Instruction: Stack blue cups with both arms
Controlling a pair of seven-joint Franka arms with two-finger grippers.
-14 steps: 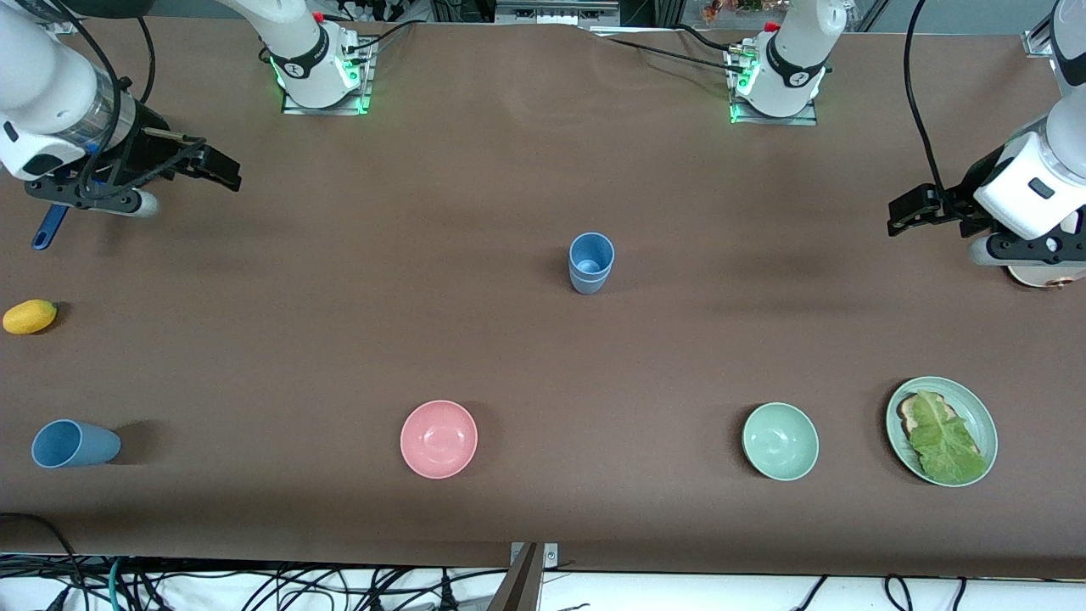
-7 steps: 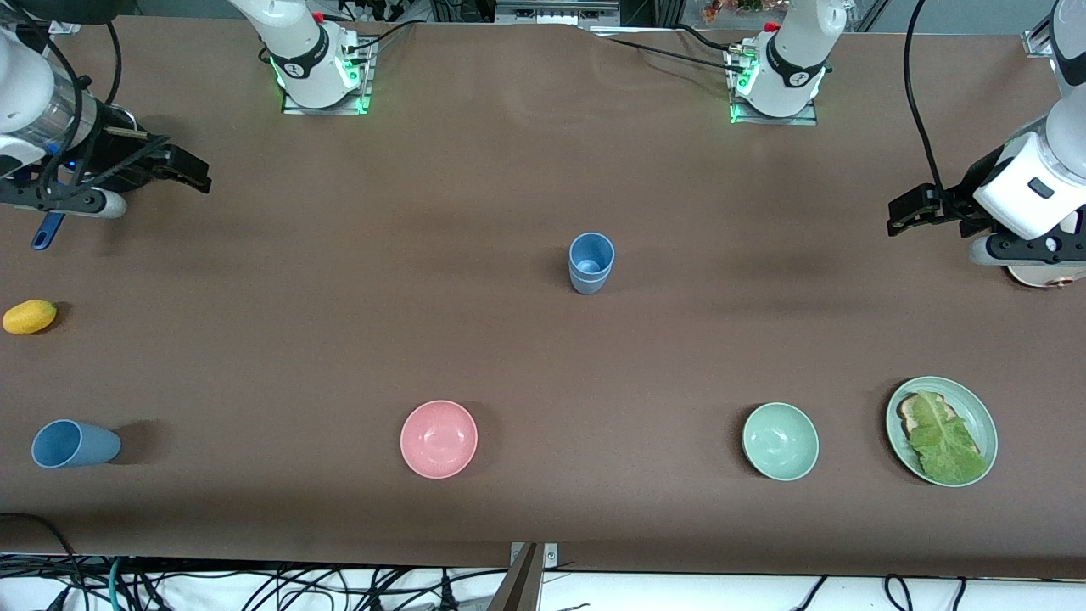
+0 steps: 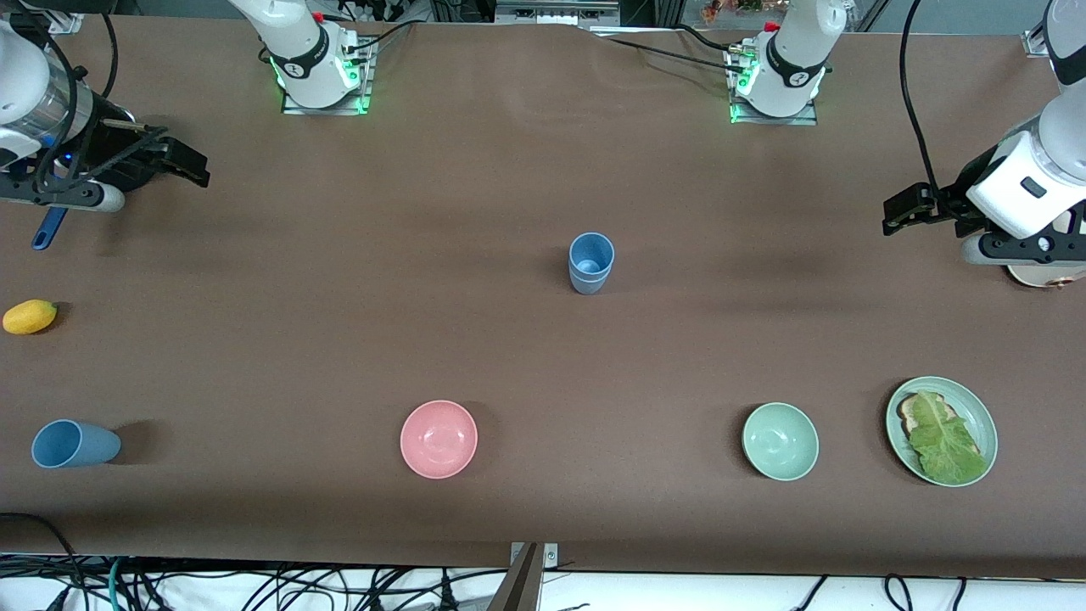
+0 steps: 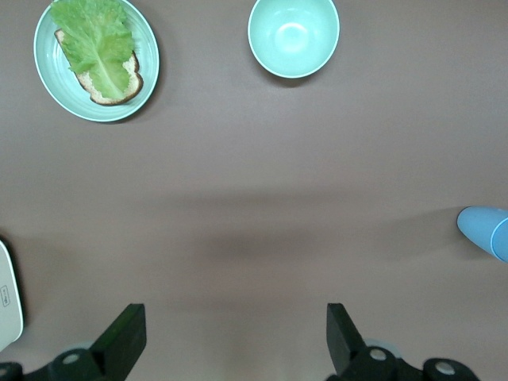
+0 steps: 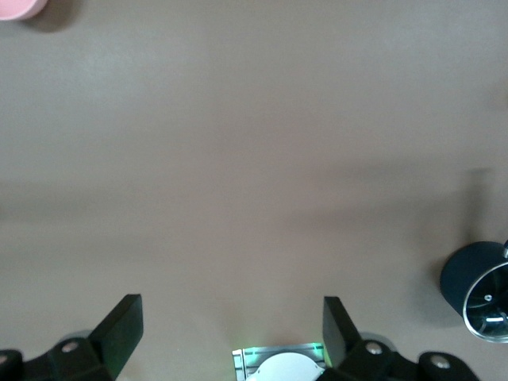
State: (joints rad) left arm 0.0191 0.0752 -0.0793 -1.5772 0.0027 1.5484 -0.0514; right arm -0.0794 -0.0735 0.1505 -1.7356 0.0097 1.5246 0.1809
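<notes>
Two blue cups (image 3: 590, 262) stand nested, one in the other, upright in the middle of the table; the stack also shows at the edge of the left wrist view (image 4: 485, 231). Another blue cup (image 3: 73, 444) lies on its side near the front camera at the right arm's end. My right gripper (image 3: 188, 165) is open and empty over the table at the right arm's end, well apart from the stack. My left gripper (image 3: 899, 212) is open and empty over the left arm's end. Both wrist views show the jaws (image 4: 236, 337) (image 5: 232, 333) spread over bare table.
A pink bowl (image 3: 439, 439), a green bowl (image 3: 780, 441) and a green plate (image 3: 976, 407) with bread and lettuce lie nearer the front camera. A yellow fruit (image 3: 30, 316) and a dark pot (image 5: 475, 290) with a blue handle (image 3: 48, 229) are at the right arm's end.
My right gripper has drawn back toward the right arm's end of the table. My left gripper has shifted slightly. The cups have not moved.
</notes>
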